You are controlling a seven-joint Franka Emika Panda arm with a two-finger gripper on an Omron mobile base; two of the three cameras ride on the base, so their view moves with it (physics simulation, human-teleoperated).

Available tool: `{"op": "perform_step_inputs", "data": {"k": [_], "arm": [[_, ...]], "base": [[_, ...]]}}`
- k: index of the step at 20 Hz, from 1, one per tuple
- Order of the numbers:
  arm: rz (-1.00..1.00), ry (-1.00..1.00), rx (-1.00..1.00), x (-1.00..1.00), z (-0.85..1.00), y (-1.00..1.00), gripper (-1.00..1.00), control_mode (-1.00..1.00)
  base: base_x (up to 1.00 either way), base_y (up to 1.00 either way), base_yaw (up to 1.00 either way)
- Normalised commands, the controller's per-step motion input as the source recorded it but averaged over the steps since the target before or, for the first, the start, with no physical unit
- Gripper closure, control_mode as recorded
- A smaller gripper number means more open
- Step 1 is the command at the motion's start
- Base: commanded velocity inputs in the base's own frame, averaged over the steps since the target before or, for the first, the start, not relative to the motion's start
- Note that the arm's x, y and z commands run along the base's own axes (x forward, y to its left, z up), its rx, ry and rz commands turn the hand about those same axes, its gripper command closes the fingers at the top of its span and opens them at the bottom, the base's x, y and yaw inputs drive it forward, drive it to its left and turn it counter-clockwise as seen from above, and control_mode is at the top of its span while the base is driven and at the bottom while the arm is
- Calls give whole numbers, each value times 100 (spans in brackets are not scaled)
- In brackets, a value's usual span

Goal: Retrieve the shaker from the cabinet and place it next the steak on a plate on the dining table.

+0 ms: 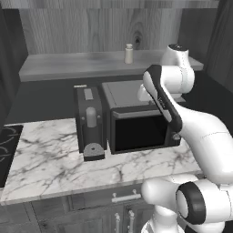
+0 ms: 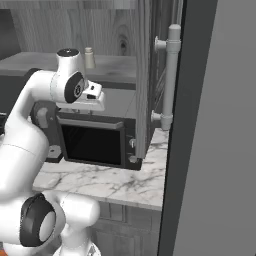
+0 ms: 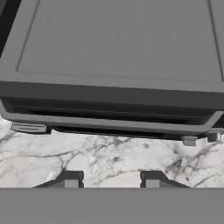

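Overhead, the shaker stands upright on the pale shelf board of the open cabinet, toward the shelf's right half, untouched. In the right base view the same shaker sits just behind the arm's upper joint.

Below the shelf, a dark microwave rests on the marble counter, with a dark coffee machine touching its left side.

Gripper: over the counter just in front of the microwave, looking down at the microwave's top and front edge. Fingers held apart, nothing between them.

Right of the microwave, the cabinet door stands open, carrying a pale bar handle.
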Motion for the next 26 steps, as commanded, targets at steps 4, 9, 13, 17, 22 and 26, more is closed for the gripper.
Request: {"op": "perform_step_inputs", "data": {"k": [4, 9, 13, 17, 22, 26], "arm": [[0, -9, 0, -32, 0, 4, -100, -100], [0, -34, 0, -86, 3, 0, -100, -100], [0, -46, 2, -81, 23, 0, -100, -100], [0, -33, 2, -49, 52, 0, -100, -100], [0, -27, -2, -27, 89, 0, -100, -100], [0, -5, -2, -9, 78, 0, -100, -100]], "base": [[0, 0, 0], [0, 0, 0], [0, 0, 0], [0, 0, 0], [0, 0, 0], [0, 0, 0]]}}
